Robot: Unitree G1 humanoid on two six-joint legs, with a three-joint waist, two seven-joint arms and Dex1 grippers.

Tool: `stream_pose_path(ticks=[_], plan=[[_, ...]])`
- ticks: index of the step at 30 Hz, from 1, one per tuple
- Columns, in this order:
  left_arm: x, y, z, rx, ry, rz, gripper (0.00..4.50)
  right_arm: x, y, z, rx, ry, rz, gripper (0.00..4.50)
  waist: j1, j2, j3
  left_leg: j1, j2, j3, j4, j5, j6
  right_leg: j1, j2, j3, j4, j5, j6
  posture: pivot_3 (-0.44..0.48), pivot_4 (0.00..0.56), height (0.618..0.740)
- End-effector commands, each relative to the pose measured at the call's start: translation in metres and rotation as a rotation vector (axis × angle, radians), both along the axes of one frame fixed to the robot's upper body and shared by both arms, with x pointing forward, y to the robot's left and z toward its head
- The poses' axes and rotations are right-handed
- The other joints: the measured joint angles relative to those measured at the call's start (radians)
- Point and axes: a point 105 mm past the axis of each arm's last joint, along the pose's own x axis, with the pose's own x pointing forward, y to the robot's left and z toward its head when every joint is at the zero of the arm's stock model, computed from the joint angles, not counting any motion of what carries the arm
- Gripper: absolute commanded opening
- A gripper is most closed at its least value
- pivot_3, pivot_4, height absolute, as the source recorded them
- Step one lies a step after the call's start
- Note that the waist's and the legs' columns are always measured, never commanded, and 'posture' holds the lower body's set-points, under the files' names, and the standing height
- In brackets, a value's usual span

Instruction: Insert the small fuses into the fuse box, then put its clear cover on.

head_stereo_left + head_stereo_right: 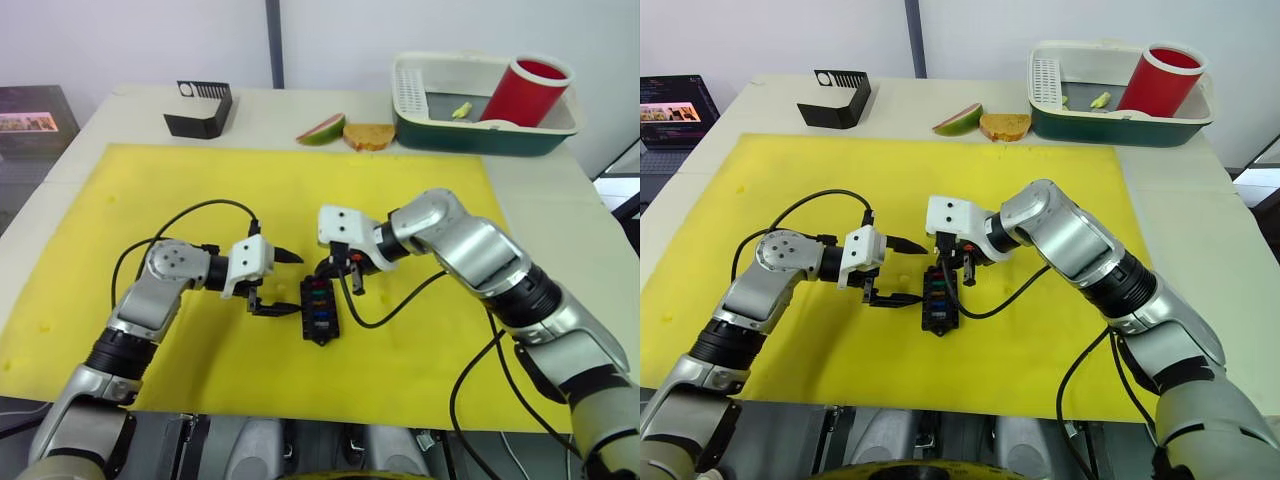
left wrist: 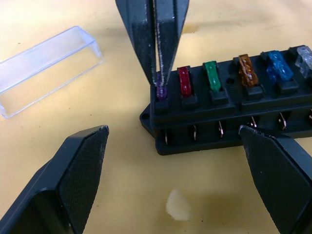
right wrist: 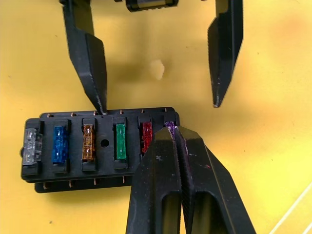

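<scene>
- We see the small black rectangular plastic fuse box (image 1: 319,311) lying on the yellow mat (image 1: 150,200), between our two grippers
- Six tiny coloured blade fuses sit in its top slots in one row: grey (image 3: 30,145), blue (image 3: 59,144), amber (image 3: 87,142), green (image 3: 120,141), red (image 3: 146,137) and purple (image 2: 161,91) at the end
- Our right gripper (image 3: 174,130) has its two black fingers pressed together, their tips pinching the purple fuse in the end slot
- Our left gripper (image 2: 173,139) is spread wide; one finger (image 2: 280,165) touches the box's side wall, the other (image 2: 80,168) stands clear of it over the mat
- The small transparent rectangular plastic cover (image 2: 46,68) lies on the mat near the purple end of the box, apart from it
- At the table's far side we see a black slotted stand (image 1: 200,108), a green-and-white tray (image 1: 440,130) holding a red cup (image 1: 525,90), a fruit slice (image 1: 322,129) and a piece of bread (image 1: 369,135)
</scene>
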Motion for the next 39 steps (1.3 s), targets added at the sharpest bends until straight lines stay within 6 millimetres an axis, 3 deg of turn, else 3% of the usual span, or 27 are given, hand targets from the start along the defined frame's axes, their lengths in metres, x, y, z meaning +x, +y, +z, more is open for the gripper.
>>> stream_pose_path(ticks=[1,7,13,23,27,33,36,39], plan=[[-0.004,-0.002,0.005,0.0,-0.019,-0.021,4.5,0.004,-0.01,-0.016,-0.059,0.023,-0.035,0.04,0.0,0.0,0.0,0.0,0.0,0.0,0.0,0.0,0.0,0.0,0.0,0.0,0.0,0.0,0.0,0.0,0.15,0.74],[-0.005,-0.001,0.005,0.002,-0.017,-0.024,4.5,0.005,-0.011,-0.015,-0.066,0.014,-0.033,0.04,0.001,0.0,0.0,0.001,0.0,0.0,0.0,0.0,0.0,0.001,0.0,0.0,0.0,0.0,0.0,0.0,0.15,0.74],[-0.007,0.0,0.006,0.003,-0.013,-0.025,4.5,0.0,-0.005,0.001,-0.013,0.013,-0.01,0.04,0.001,0.0,0.0,0.001,0.0,0.0,0.0,0.0,0.0,0.001,0.0,0.0,0.0,0.0,0.0,0.0,0.15,0.74],[-0.014,0.022,0.02,0.004,0.026,0.008,4.5,-0.019,0.001,0.053,0.166,0.012,0.061,0.04,-0.001,0.0,0.0,0.0,0.0,-0.001,0.0,0.0,0.0,0.0,0.0,0.0,0.0,0.0,0.0,0.0,0.15,0.74],[-0.022,0.037,0.033,0.003,0.071,0.037,4.5,-0.02,-0.011,0.067,0.226,-0.059,0.07,0.04,-0.002,0.0,0.0,0.0,0.001,-0.001,0.0,0.0,0.0,0.0,-0.001,0.0,0.0,0.0,0.0,0.0,0.15,0.74],[-0.039,0.062,0.051,0.017,0.198,0.118,4.5,-0.018,-0.064,0.058,0.166,-0.156,0.013,0.04,0.002,0.0,0.0,0.0,0.0,-0.002,0.0,-0.001,0.001,0.002,-0.001,0.0,-0.003,0.0,0.0,0.0,0.15,0.74],[-0.053,0.079,0.054,0.041,0.274,0.181,4.5,-0.029,-0.102,0.05,0.109,-0.098,-0.018,0.92,0.0,0.001,0.0,0.0,0.0,-0.002,0.0,-0.002,0.002,0.002,-0.002,0.0,-0.004,0.0,0.0,0.0,0.15,0.74],[-0.068,0.1,0.052,0.075,0.33,0.236,4.5,-0.04,-0.131,0.049,0.09,-0.033,-0.071,2.38,-0.004,0.001,0.0,0.0,0.001,-0.002,-0.001,-0.002,0.002,0.002,-0.002,0.0,-0.004,0.0,0.0,0.0,0.15,0.74]])
